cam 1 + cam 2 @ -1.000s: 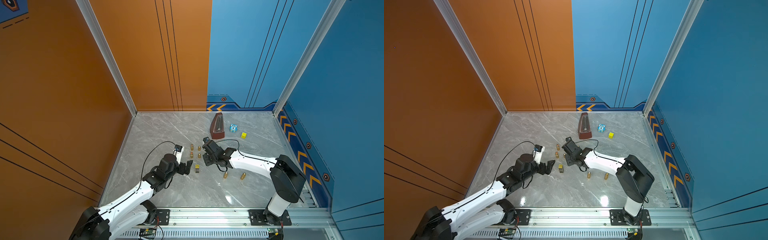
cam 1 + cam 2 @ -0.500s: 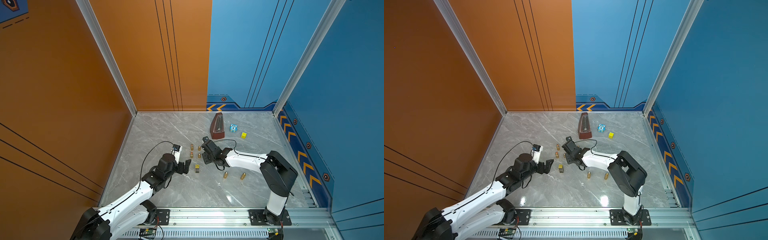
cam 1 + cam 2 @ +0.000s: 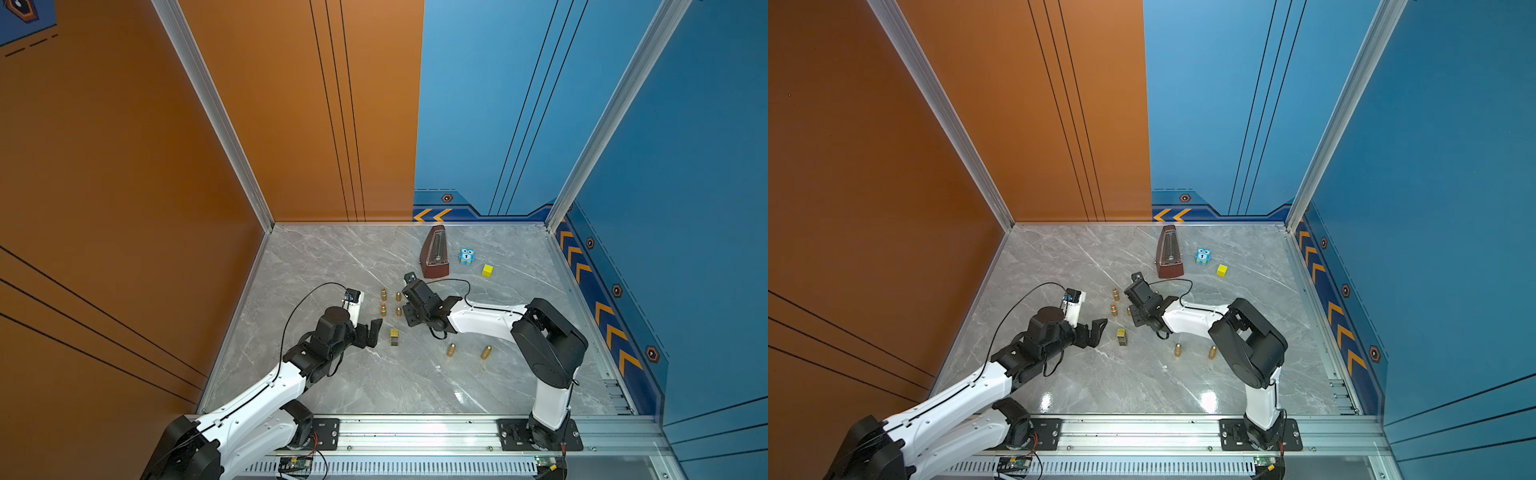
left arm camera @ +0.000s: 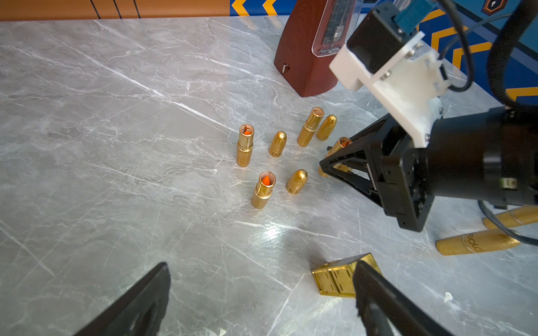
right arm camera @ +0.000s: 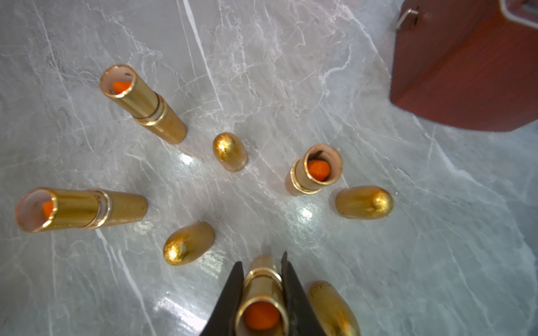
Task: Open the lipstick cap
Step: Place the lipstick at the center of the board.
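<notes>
On grey marble tabletop [image 3: 332, 257]: R gripper [image 5: 262, 261] jaws clamped on uncapped gold lipstick tube [image 5: 262, 293]; L gripper [image 4: 262, 263] jaws wide open, empty, near square gold case [image 4: 332, 279].

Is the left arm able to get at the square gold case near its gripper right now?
Probably yes. The left gripper stands open close beside the square gold case, with nothing between them. The right gripper, shut on an uncapped lipstick tube, sits farther off and does not seem to block the way.
</notes>
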You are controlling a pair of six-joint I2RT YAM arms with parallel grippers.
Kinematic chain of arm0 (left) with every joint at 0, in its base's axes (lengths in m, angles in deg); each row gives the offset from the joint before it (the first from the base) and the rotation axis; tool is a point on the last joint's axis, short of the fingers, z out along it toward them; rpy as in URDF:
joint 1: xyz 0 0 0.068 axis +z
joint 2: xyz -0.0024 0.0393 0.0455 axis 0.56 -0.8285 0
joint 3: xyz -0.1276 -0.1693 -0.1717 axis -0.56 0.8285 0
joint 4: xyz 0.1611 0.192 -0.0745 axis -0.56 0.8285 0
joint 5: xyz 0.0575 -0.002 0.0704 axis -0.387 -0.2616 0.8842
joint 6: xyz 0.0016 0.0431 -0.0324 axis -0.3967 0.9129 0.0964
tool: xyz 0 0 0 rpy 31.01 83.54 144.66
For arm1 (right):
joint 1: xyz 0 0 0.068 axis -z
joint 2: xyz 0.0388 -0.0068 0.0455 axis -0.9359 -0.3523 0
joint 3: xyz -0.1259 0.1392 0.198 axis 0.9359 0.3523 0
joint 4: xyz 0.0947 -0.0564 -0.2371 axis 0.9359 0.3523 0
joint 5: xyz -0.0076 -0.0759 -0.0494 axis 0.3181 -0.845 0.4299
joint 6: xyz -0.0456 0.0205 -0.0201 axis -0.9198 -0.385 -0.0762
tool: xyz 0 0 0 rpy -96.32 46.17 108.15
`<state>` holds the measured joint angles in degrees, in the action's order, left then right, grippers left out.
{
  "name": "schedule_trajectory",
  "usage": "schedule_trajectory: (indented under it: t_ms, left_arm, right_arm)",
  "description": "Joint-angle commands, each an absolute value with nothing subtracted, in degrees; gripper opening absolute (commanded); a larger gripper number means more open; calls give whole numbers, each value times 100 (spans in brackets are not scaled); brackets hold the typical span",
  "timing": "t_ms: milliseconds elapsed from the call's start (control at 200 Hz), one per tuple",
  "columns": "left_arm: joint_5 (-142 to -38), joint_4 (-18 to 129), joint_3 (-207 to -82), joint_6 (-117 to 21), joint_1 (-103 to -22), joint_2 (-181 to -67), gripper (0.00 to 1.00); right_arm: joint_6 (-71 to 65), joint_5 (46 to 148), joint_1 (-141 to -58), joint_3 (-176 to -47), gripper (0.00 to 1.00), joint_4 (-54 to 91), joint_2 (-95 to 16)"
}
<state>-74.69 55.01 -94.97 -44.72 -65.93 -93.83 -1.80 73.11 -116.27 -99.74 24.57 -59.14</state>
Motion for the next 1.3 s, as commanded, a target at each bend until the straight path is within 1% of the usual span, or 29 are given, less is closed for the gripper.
schedule_trajectory:
  t_ms: [0, 440, 601, 1011, 1296]
  left_arm:
    - [-7571, 5544, -9481, -4535, -6542, -9323, 99]
    - [-7612, 5544, -9515, -4549, -6543, -9349, 99]
    - [-7642, 5544, -9559, -4553, -6542, -9366, 99]
    - [-7725, 5544, -9612, -4588, -6539, -9430, 99]
    - [-7812, 5557, -9583, -4520, -6535, -9303, 99]
  right_arm:
    - [-305, 7304, -11591, -9812, 17, 2279, -5979]
    - [-391, 7359, -11596, -9601, 18, 2197, -5996]
    - [-401, 7375, -11589, -9517, 22, 2182, -5973]
    - [-375, 7608, -11596, -9700, 34, 2268, -5980]
    - [-288, 7628, -11604, -9713, 41, 2592, -5587]
